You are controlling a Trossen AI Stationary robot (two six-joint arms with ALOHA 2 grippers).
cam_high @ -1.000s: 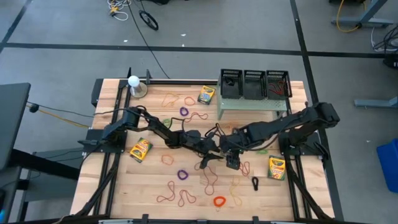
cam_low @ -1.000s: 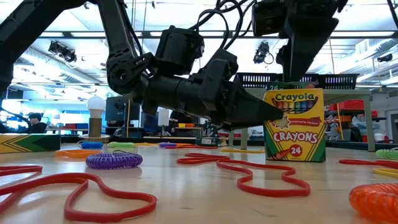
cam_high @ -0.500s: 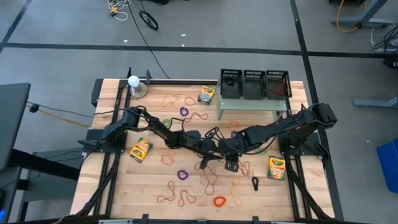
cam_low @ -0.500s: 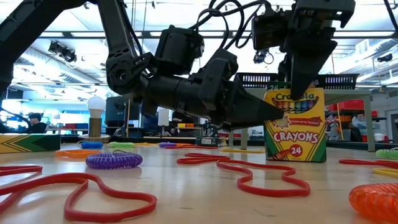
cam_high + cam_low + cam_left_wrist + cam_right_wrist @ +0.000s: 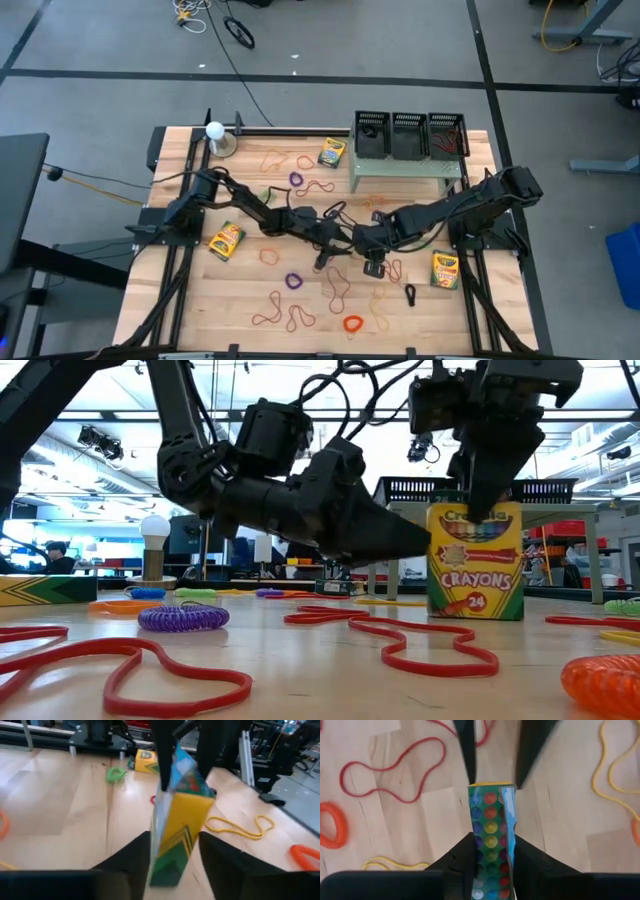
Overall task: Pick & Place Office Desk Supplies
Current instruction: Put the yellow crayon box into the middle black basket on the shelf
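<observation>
The yellow-and-green cardboard crayon box [image 5: 474,560] stands upright, long axis vertical, on the wooden worktop [image 5: 320,680] right of centre in the low view. The right end effector [image 5: 490,495] pinches its top from above; the left end effector [image 5: 172,851] straddles it, fingers spread, apparently letting go.

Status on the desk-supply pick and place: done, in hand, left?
Done: can't tell, black bins unreadable. In hand: right gripper grips the upright crayon box top; left gripper open beside it. Left: three other crayon boxes, rubber bands, coil rings across the table.
</observation>
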